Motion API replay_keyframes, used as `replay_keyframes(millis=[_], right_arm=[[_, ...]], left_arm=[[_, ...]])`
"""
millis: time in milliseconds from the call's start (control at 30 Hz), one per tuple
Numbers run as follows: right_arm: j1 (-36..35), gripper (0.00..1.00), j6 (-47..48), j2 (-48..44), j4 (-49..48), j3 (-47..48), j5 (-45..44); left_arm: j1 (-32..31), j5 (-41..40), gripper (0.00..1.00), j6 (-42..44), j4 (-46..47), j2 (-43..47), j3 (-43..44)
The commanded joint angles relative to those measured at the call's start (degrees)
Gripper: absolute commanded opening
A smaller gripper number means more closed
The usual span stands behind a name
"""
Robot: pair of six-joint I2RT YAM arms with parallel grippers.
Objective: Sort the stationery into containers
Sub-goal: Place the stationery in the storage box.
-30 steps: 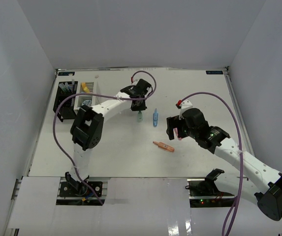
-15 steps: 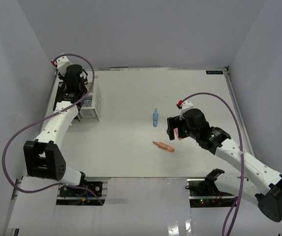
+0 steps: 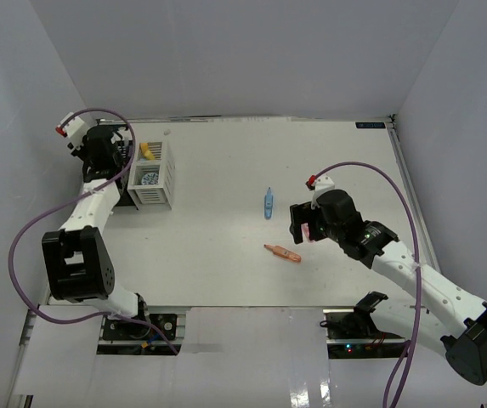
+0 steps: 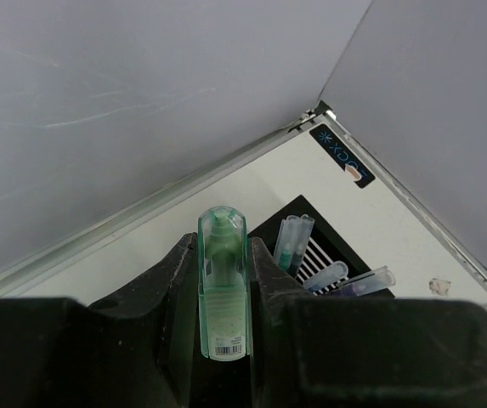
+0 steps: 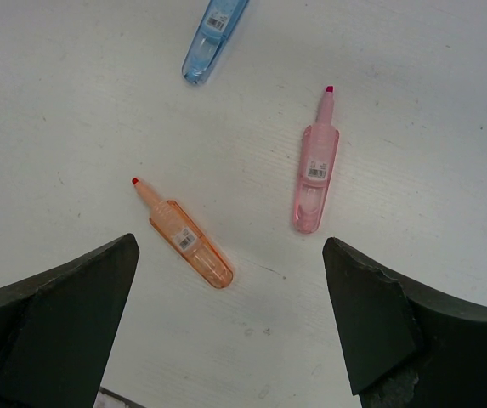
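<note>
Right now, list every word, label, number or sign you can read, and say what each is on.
Nothing is legible.
Barcode sticker on the green marker held in the left claw: too small to read.
Like stickers on the pink marker, orange marker and blue marker: too small.
Dark label at the table edge: blurred, unreadable.

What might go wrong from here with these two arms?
1. The left gripper pinches the green marker near the black container, which already holds pens; dropped off-centre, it may strike them or the rim and land outside.
2. The open right gripper hangs above the orange marker and pink marker, which lie close together; closing on one may knock the other away.
</note>
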State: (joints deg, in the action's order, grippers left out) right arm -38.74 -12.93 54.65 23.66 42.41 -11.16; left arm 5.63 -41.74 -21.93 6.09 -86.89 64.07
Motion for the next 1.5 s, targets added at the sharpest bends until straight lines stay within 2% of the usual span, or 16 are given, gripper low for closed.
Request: replay_keyframes(millis=[0, 133, 233, 267, 367, 400, 500, 833, 900, 1000, 1133, 1200, 1300, 1467], right_arm=[[0.24, 0.96, 0.62, -0.69, -1.25, 0.13, -1.06], [0.25, 0.96, 0.71, -0.51, -1.34, -0.05, -0.97], [0.33, 0.96, 0.54, -0.6, -1.25, -0.23, -0.97], [0.33, 0.96, 0.54, -0.69, -1.25, -0.31, -0.97], [0.25, 0.96, 0.27, -0.78, -1.25, -0.75, -1.06], [0.33, 0.96, 0.1, -0.69, -1.25, -0.84, -1.15], [0.33, 0.96, 0.01, -0.69, -1.25, -0.84, -1.41], [0.42, 0.96, 0.01, 0.72, -1.25, -0.14, -1.41], [0.6, 0.96, -0.17, 1.07, -1.25, -0.05, -1.32], [0.6, 0.96, -1.04, 2.21, -1.07, -0.05, -1.32], [1.12, 0.96, -3.85, 4.05, -0.37, 0.13, -1.58], [1.21, 0.96, -4.73, 4.5, -0.19, 0.3, -1.85], [1.48, 0.96, -5.62, 4.67, 0.07, 0.48, -2.11], [1.56, 0.96, -6.14, 2.92, 0.16, -0.14, -3.34]], left_arm=[[0.08, -0.37, 0.02, -0.66, 2.7, -0.73, -1.76], [0.35, 1.04, 0.04, -1.01, 2.35, -4.24, -1.41], [0.52, 1.3, 0.14, -1.97, -0.1, -5.56, -0.27], [0.44, 1.92, 0.25, -2.23, -1.07, -6.35, 0.26], [0.44, 3.23, 0.4, -2.59, -4.05, -7.06, 2.02], [0.44, 3.5, 0.48, -2.59, -4.59, -6.98, 2.37], [0.52, 4.81, 0.64, -2.68, -5.82, -5.75, 2.9], [0.52, 11.75, 0.95, -2.32, -17.67, -0.22, 6.59], [0.44, 14.47, 0.98, -1.98, -19.26, 1.02, 7.9], [0.26, 23.34, 0.98, -3.11, -23.83, 2.95, 10.44], [-3.33, 31.79, 0.98, -6.8, -35.06, 2.96, 15.28], [-5.18, 35.14, 0.98, -7.24, -37.28, 3.04, 16.34], [-13.59, 36.02, 0.98, -8.56, -40.27, 3.13, 18.1], [-22.84, 38.83, 0.98, -12.69, -42.12, 0.85, 21.78]])
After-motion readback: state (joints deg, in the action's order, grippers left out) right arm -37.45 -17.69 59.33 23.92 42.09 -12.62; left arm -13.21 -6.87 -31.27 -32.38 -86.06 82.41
